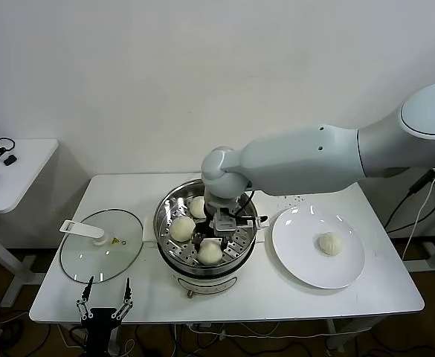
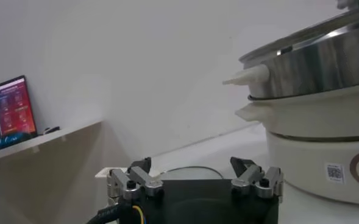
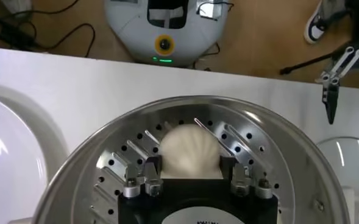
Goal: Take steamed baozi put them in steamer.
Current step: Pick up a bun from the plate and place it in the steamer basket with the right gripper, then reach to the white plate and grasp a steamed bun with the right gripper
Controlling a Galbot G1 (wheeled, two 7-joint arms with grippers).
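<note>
The right gripper (image 3: 190, 176) hangs inside the steamer (image 1: 174, 198) at mid-bench, fingers spread either side of a baozi (image 3: 189, 148) on the tray. Soft and light, it wants gentle side pressure. The left gripper (image 1: 104, 302) waits released at the front edge.

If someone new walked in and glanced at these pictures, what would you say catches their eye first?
Probably the big right arm reaching into the steamer at the table's centre, its right pincer set around a baozi on the perforated tray, with two more buns beside it. Next, one lone bun on the white plate to the right, and the glass lid lying left, near the idle, open left pincer.
</note>
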